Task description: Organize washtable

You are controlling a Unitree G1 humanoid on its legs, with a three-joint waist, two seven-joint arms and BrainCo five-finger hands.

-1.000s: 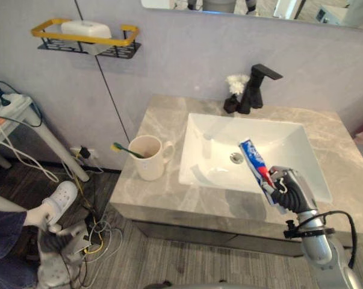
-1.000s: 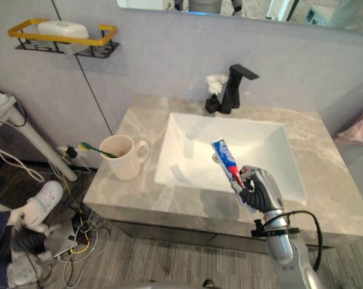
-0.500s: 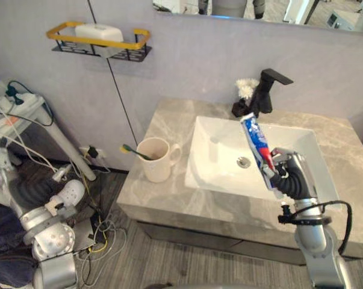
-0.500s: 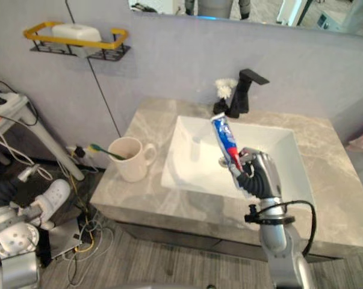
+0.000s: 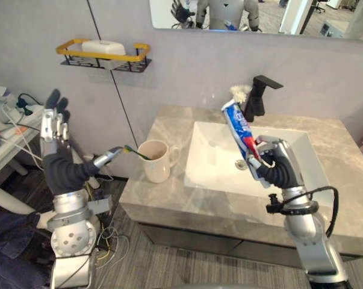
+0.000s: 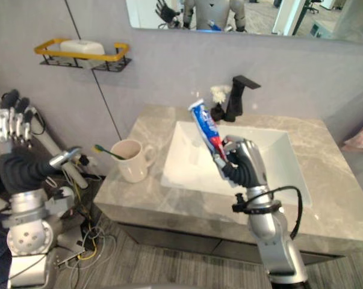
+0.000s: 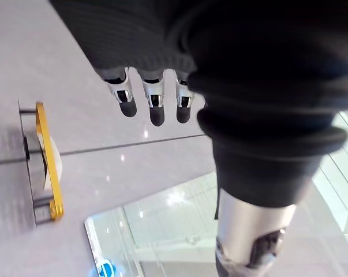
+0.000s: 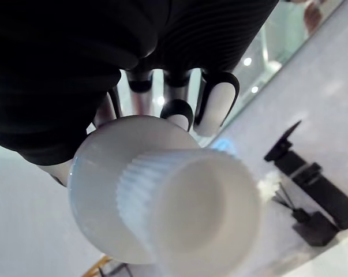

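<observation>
Toothpaste tube [image 5: 240, 133] in right hand [image 5: 277, 165]

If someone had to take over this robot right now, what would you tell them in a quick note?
Right hand: shut on the blue, red and white toothpaste tube, held up over the white sink.
Left hand: open, raised, holding nothing.
Beige mug with green toothbrush stands on the grey marble counter.
Done: tube in hand.
Left: stow it, probably in the mug.
</observation>
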